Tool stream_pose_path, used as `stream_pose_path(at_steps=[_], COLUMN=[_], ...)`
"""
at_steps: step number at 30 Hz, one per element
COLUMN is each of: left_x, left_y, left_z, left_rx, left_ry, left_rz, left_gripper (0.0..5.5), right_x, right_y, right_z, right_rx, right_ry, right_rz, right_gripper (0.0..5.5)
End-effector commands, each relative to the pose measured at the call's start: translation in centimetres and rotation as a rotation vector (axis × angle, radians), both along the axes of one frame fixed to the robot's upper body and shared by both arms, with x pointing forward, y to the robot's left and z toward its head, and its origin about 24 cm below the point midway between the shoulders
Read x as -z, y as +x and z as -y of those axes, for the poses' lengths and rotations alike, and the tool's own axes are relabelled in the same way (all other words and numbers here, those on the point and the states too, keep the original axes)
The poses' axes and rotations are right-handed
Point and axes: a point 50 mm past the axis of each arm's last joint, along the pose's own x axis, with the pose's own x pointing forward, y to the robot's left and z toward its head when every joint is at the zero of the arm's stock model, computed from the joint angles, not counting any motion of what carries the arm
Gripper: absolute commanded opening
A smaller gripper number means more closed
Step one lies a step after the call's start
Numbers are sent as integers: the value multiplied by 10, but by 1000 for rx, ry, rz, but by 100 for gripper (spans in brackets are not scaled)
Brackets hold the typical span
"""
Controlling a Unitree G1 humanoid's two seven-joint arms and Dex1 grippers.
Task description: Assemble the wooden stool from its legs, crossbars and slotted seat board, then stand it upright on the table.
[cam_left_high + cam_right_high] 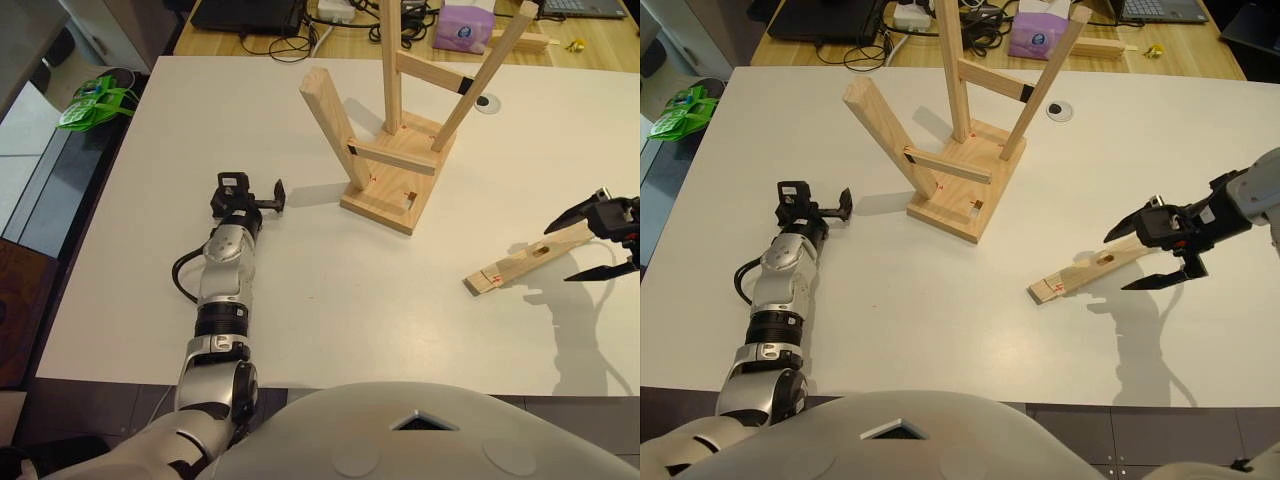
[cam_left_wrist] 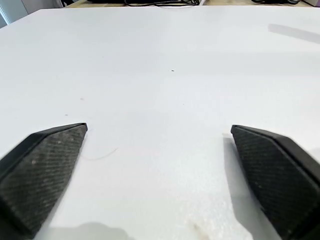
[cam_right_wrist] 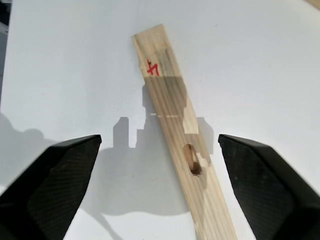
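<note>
Three legs (image 1: 392,60) are already standing in the seat board (image 1: 380,208), so the stool (image 1: 958,150) is sitting upside down toward the far side of the white table (image 1: 330,300). The board is flat on the surface and the legs poke up and splay outward. Two crossbars (image 1: 395,158) are fitted to them, one low near the board with one end free and one higher up between the two farther legs. One corner slot in the board is still bare. The fourth leg (image 3: 172,115) is lying loose on the table, well apart from the stool on the robot's right side. It's flat, has a red mark near the end closest to the stool, and an oval hole partway along. The right gripper (image 1: 1115,262) hangs over the outer end of that leg with its two fingers spread wide, one to each side of the wood. It isn't closed on anything, and its shadow falls on the table just beside it. The left gripper (image 1: 279,198) is down low on the table to the left of the stool, near it but not touching. Its fingers (image 2: 45,160) are spread too, with just bare tabletop between them. Behind the table there's a wooden desk with cables (image 1: 290,35) and a purple tissue box (image 1: 465,27).
</note>
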Motion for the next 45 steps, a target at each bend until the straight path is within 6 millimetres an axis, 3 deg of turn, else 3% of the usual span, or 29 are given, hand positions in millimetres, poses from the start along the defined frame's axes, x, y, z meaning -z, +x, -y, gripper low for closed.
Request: stream_pose_path(at_steps=[1, 6, 11, 15, 20, 22, 27, 33, 38, 41, 45], left_x=[-10, 2, -20, -34, -41, -43, -59, -84, -75, -63, -62], left_y=[-14, -59, -88, -104, -101, -100, -95, -92, -86, -75, -70], left_z=[17, 39, 87, 101, 100, 100, 105, 128, 145, 160, 178], left_rx=[118, 379, 731, 910, 935, 941, 990, 1091, 1164, 1173, 1234], left_ry=[-134, -264, -372, -390, -368, -362, -351, -395, -392, -347, -337], left_rz=[63, -59, -76, -97, -93, -88, -41, 18, -71, -113, -122], left_gripper=[537, 537, 537, 537, 537, 540, 540, 540, 540, 540, 540], right_x=[20, 50, 61, 62, 65, 68, 78, 61, 64, 58, 54], right_y=[-7, -16, -18, -12, -21, -25, -17, 7, 9, 9, 16], right_z=[-7, -21, -27, -23, 3, 4, -23, -43, -54, -67, -86], right_rx=[-137, -210, -200, -172, -157, -165, -136, -113, -114, -139, -155], right_ry=[3, 111, 164, 135, -40, -53, 126, 261, 281, 338, 393], right_rz=[-3, 122, 226, 264, 78, 29, 130, 378, 387, 383, 408], right_gripper=[433, 433, 433, 433, 433, 415, 319, 217, 205, 205, 205])
